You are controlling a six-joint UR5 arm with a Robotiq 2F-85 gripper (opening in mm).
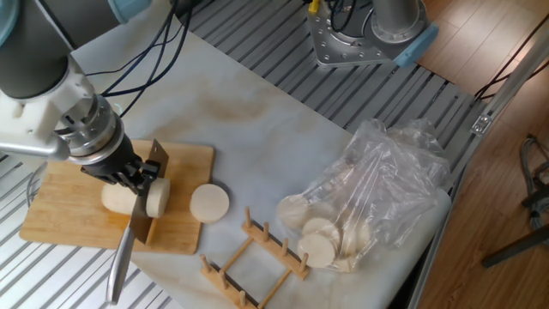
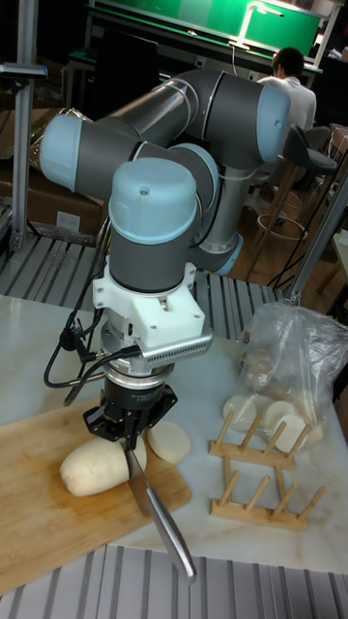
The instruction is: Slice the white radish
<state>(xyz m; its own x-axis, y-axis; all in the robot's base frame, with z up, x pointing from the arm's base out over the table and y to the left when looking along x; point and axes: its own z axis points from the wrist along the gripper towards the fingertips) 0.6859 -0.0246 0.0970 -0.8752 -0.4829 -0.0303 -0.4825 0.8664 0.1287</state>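
Note:
The white radish [image 1: 118, 199] [image 2: 92, 466] lies on a wooden cutting board [image 1: 69, 219] [image 2: 58, 522]. My gripper [image 1: 137, 176] [image 2: 129, 426] hangs right over the radish's right end, shut on a knife [image 1: 147, 215] [image 2: 159, 517]. The blade stands in the radish, with a thick disc [image 1: 158, 197] on its right side. The knife's silver end sticks out past the board's front edge. One cut round slice [image 1: 209, 203] [image 2: 169, 440] lies flat at the board's right edge.
A wooden peg rack [image 1: 253, 257] [image 2: 261, 469] stands right of the board. Behind it sits a clear plastic bag [image 1: 377, 184] [image 2: 290, 368] holding pale round slices. The arm's base [image 1: 369, 34] is at the back. A white marbled top covers the table.

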